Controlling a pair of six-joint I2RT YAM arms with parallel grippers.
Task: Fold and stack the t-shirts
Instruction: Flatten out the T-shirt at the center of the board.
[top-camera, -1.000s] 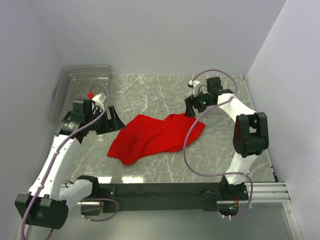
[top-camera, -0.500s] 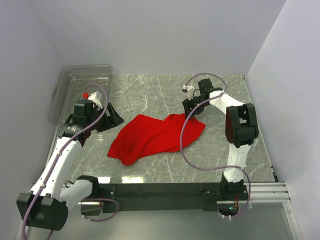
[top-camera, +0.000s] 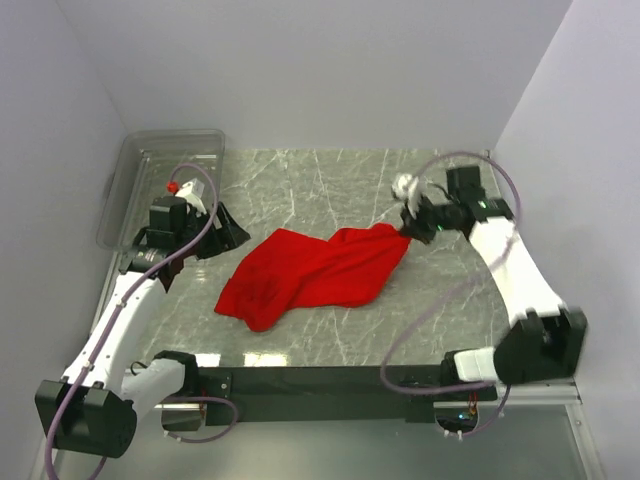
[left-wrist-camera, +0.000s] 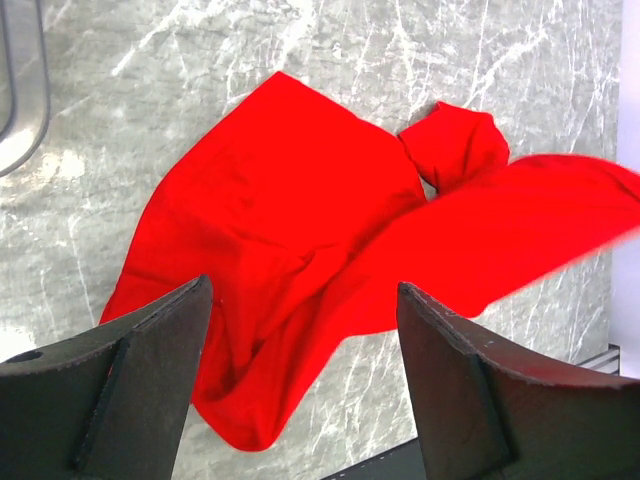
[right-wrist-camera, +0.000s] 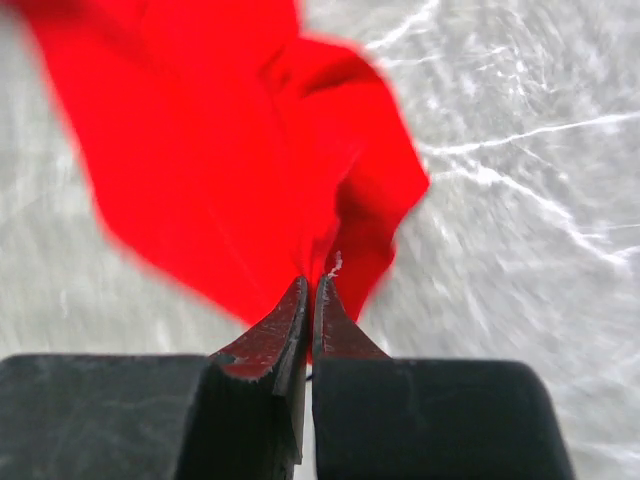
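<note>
A plain red t-shirt (top-camera: 315, 272) lies crumpled in the middle of the marble table, and it fills the left wrist view as the t-shirt (left-wrist-camera: 300, 250). My right gripper (top-camera: 408, 232) is shut on its far right corner, and the cloth is stretched toward it. In the right wrist view the jaws meet at the right gripper (right-wrist-camera: 311, 285) with red cloth (right-wrist-camera: 230, 150) pinched between them. My left gripper (top-camera: 222, 238) hovers open off the shirt's left side. In its own view the left gripper (left-wrist-camera: 300, 300) has nothing between its fingers.
A clear plastic bin (top-camera: 160, 180) stands at the back left, close behind the left arm. The walls close in on the left, the back and the right. A black rail (top-camera: 330, 382) runs along the near edge of the table (top-camera: 300, 185).
The right gripper shut on the shirt's right corner and rose, moving a little to the right, pulling the cloth taut. The left arm has barely moved.
</note>
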